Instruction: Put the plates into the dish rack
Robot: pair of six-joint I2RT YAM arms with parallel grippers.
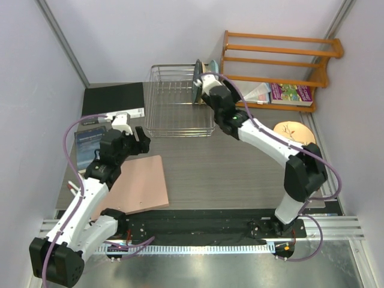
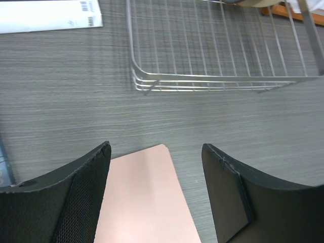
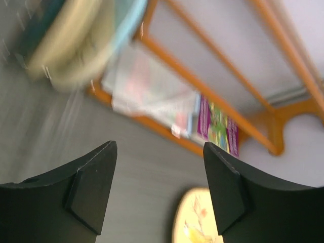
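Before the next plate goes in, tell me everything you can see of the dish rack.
The dish rack is a rectangular basket of thin shiny silver wire: grid floor, low barred walls, rounded corners. It sits flat on the grey wood-grain table, toward the far side, left of the orange wooden shelf. Plates stand on edge at its right end; the rest looks bare. The open right end effector is close by that end.
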